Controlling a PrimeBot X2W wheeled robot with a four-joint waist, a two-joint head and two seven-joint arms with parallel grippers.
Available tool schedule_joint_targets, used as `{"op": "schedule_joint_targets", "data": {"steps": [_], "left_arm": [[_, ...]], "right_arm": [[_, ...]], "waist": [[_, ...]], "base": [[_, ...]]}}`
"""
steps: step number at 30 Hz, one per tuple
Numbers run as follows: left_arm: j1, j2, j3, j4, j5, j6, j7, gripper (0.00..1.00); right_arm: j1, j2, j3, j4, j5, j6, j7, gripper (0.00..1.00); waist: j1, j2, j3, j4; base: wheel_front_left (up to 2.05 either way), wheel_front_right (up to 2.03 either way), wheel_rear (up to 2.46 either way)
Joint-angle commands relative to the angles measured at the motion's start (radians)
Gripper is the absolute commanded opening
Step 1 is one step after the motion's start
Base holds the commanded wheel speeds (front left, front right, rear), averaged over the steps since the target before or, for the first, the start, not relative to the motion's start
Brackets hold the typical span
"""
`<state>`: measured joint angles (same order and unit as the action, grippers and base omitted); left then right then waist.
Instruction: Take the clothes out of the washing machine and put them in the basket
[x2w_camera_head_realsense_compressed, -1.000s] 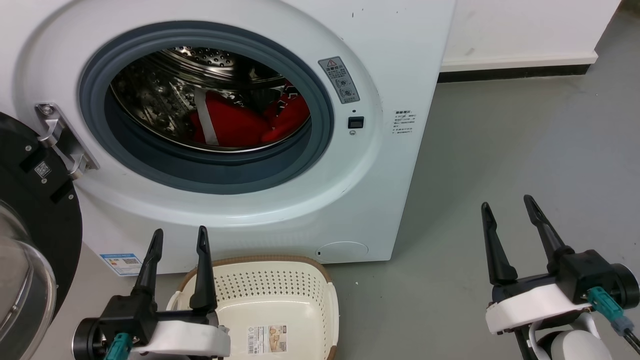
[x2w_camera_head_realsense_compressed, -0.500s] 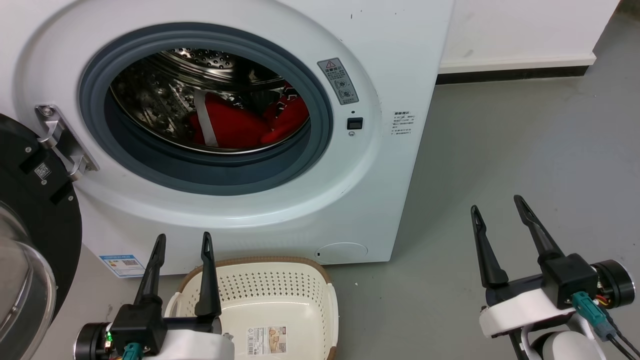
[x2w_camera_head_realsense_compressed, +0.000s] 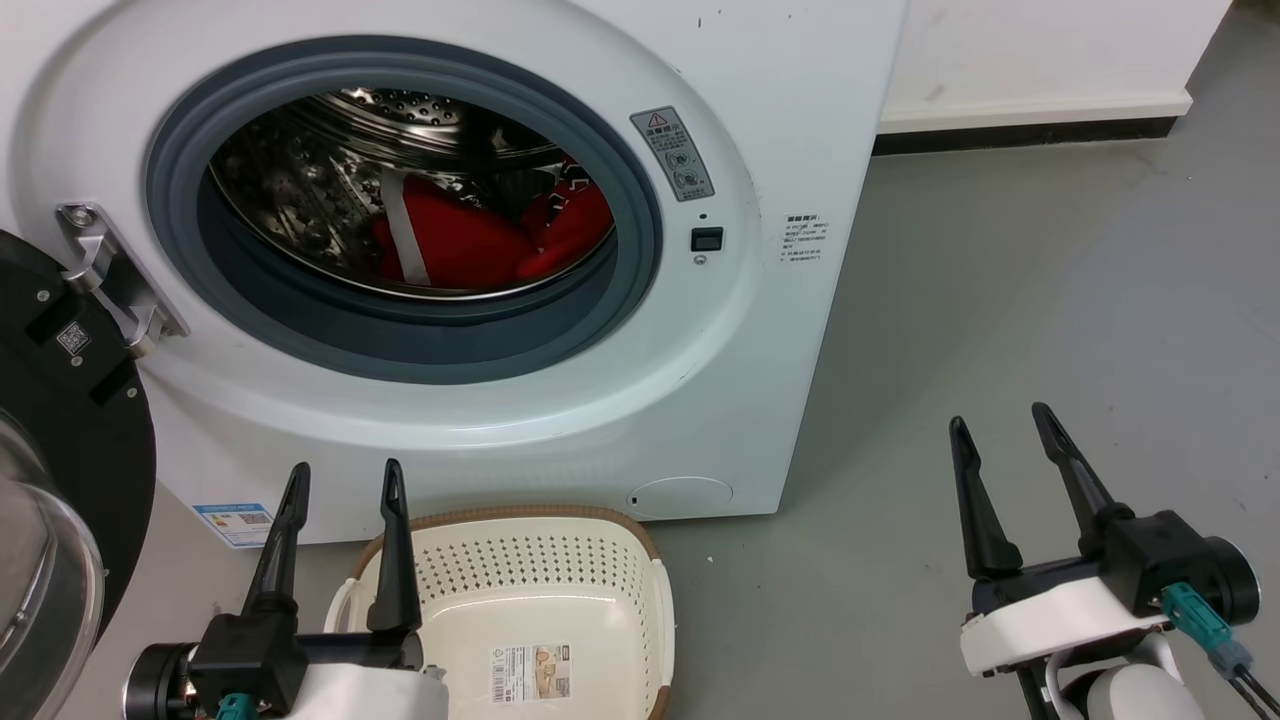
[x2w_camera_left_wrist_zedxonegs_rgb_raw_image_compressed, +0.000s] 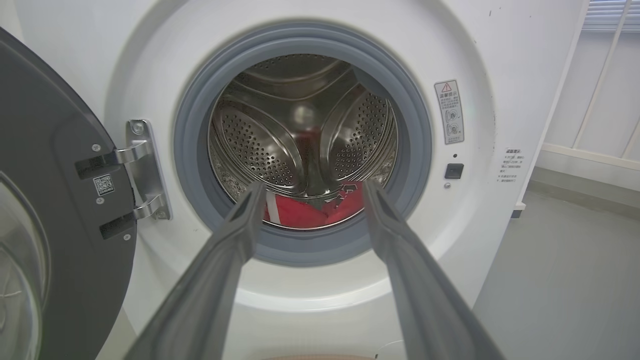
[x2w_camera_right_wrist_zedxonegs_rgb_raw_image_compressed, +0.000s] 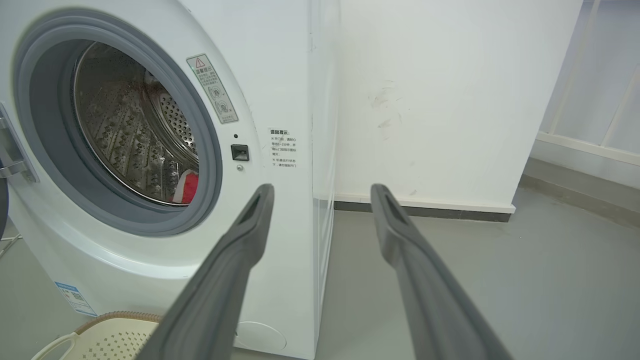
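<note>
Clothes (x2w_camera_head_realsense_compressed: 460, 245): you see them in the washing machine (x2w_camera_head_realsense_compressed: 780, 120), 11 o'clock
Basket (x2w_camera_head_realsense_compressed: 660, 610): floor (x2w_camera_head_realsense_compressed: 1000, 250), 6 o'clock
Left pincer (x2w_camera_head_realsense_compressed: 346, 470): spread apart, 7 o'clock
Right pincer (x2w_camera_head_realsense_compressed: 1001, 416): spread apart, 4 o'clock

**Black fingers, white wrists, teal plugs**

Here's the left gripper (x2w_camera_head_realsense_compressed: 346, 467): two long, tapering black fingers (x2w_camera_head_realsense_compressed: 396, 560) on a boxy black block (x2w_camera_head_realsense_compressed: 250, 660), white shell (x2w_camera_head_realsense_compressed: 370, 695) behind, teal connector (x2w_camera_head_realsense_compressed: 232, 706) underneath. The right gripper (x2w_camera_head_realsense_compressed: 1001, 415) matches, with a white cuff (x2w_camera_head_realsense_compressed: 1050, 615), round black end cap (x2w_camera_head_realsense_compressed: 1235, 580) and teal plug (x2w_camera_head_realsense_compressed: 1195, 612) trailing dark cables (x2w_camera_head_realsense_compressed: 1250, 690).
</note>
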<state>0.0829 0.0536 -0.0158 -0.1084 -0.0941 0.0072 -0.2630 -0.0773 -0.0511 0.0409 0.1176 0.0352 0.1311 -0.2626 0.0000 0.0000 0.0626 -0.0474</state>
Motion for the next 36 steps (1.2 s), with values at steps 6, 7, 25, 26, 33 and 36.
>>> {"op": "schedule_joint_targets", "data": {"steps": [6, 7, 25, 26, 33, 36], "left_arm": [[0.007, -0.004, -0.013, 0.017, 0.038, -0.025, -0.003, 1.0], [0.005, -0.004, -0.017, 0.02, 0.045, -0.024, -0.003, 1.0], [-0.513, 0.153, 0.069, 0.208, 0.034, -0.119, -0.003, 1.0], [-0.56, 0.172, 0.065, 0.235, 0.028, -0.124, -0.003, 1.0], [-0.961, 0.354, -0.025, 0.448, -0.032, -0.137, 0.108, 1.0], [-1.127, 0.433, -0.108, 0.518, -0.078, -0.137, 0.207, 1.0]], "right_arm": [[-0.017, 0.002, -0.005, 0.002, 0.01, -0.001, -0.004, 1.0], [-0.018, 0.002, -0.005, 0.002, 0.01, -0.001, -0.004, 1.0], [-0.184, 0.002, -0.097, -0.121, 0.047, -0.001, -0.003, 1.0], [-0.192, 0.002, -0.105, -0.127, 0.053, -0.001, -0.003, 1.0], [-0.246, 0.002, -0.116, -0.158, 0.085, -0.001, -0.003, 1.0], [-0.259, 0.002, -0.104, -0.176, 0.118, -0.001, -0.003, 1.0]], "waist": [[0.0, 0.0, 0.006, -0.001], [0.0, 0.0, 0.008, -0.001], [0.0, 0.0, 0.51, -0.062], [0.0, 0.0, 0.537, -0.064], [0.0, 0.0, 0.707, -0.101], [0.0, 0.0, 0.769, -0.129]], "base": [[0.0, 0.0, 0.0], [0.0, 0.0, 0.0], [0.0, 0.0, 0.0], [0.0, 0.0, 0.0], [0.0, 0.0, 0.0], [0.0, 0.0, 0.0]]}}
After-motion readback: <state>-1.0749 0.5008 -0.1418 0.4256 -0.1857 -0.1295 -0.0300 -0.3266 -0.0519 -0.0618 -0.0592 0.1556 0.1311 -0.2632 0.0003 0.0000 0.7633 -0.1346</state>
